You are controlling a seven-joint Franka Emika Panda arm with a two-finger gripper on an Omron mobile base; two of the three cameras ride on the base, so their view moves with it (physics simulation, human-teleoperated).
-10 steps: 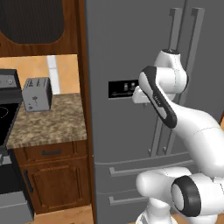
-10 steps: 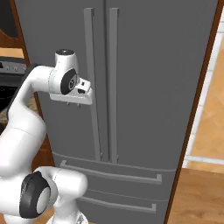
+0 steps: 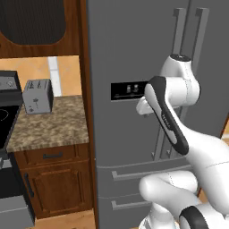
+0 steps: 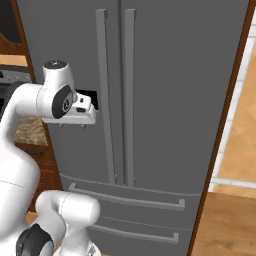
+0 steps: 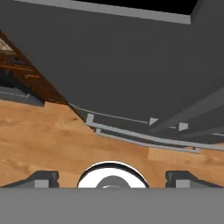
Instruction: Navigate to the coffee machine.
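I'm keeping the base still and it's facing the grey fridge [image 3: 134,53] head-on; the coffee machine isn't anywhere I can see yet, so I'm judging navigation as far from done and the base probably needs to carry on along the cabinets. Arm is sitting folded up in front of the fridge doors, which reads as a tucked travel pose to keep it clear when the base rolls, not a reach. Claw [image 5: 112,178] is pointing down at the wooden floor [image 5: 39,135]; in the hand view its two tips are sitting wide apart with nothing between them, so released and empty. Count: one silver toaster [image 3: 37,96] with two slots, standing near the back edge of the granite surface [image 3: 49,129] left of the fridge, that's not my target. One stove [image 3: 8,112] butting against the left edge of that surface. Fridge is showing two upper doors with two vertical handles [image 4: 116,95] side by side at the centre seam, plus two drawers with two horizontal handles below. One dispenser panel [image 3: 129,91] on the left door.
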